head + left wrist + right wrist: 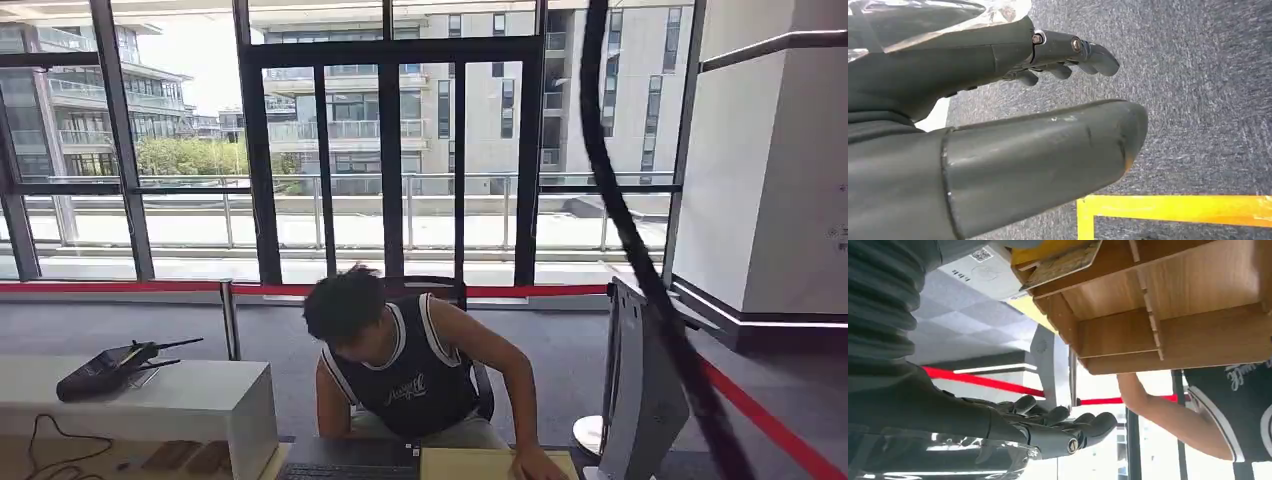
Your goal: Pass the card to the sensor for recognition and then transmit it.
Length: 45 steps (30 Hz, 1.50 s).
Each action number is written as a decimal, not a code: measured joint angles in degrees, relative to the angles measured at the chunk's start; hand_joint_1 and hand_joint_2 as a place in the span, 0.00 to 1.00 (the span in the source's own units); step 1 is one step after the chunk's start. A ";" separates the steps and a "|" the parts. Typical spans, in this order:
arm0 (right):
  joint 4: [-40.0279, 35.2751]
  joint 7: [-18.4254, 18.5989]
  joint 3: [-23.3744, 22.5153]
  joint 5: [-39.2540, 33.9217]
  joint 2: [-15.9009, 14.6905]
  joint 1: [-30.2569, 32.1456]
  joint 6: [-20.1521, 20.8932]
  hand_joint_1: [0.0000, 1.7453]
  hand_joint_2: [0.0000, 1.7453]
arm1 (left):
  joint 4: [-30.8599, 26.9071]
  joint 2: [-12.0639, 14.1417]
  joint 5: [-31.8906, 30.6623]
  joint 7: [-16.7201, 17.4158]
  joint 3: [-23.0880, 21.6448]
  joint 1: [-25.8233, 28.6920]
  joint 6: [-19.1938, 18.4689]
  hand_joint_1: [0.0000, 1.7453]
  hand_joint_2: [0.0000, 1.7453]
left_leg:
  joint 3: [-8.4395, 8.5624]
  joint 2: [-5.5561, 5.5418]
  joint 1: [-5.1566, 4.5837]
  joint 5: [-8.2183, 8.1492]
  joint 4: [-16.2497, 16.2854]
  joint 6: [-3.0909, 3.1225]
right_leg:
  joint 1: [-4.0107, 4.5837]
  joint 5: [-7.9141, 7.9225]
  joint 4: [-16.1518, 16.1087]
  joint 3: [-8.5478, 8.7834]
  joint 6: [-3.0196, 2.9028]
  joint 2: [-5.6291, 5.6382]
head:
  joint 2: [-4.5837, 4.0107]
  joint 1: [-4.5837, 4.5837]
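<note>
My left hand hangs over grey carpet, its thick thumb apart from the darker fingers, and it holds nothing. My right hand also holds nothing, its dark fingers loosely stretched out below a wooden compartment box. A flat, patterned card-like piece lies at that box's edge beside something yellow. A black handheld device rests on the white counter at the left of the head view; I cannot tell whether it is the sensor.
A person in a dark sleeveless jersey sits bent over the desk ahead, one arm reaching past the wooden box. A monitor stands at the right. Red barrier tape and a black cable cross the view. Yellow floor tape lies below my left hand.
</note>
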 joint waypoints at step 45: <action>22.10 -3.13 -0.48 -1.08 6.62 -7.91 -2.07 1.00 1.00 | 0.00 0.02 -0.11 -0.22 -2.38 -0.30 -0.04 0.00 0.00 | -0.02 0.00 0.00 0.00 0.00 0.00 | 0.00 0.00 0.01 0.00 0.00 0.00 | 0.00 0.00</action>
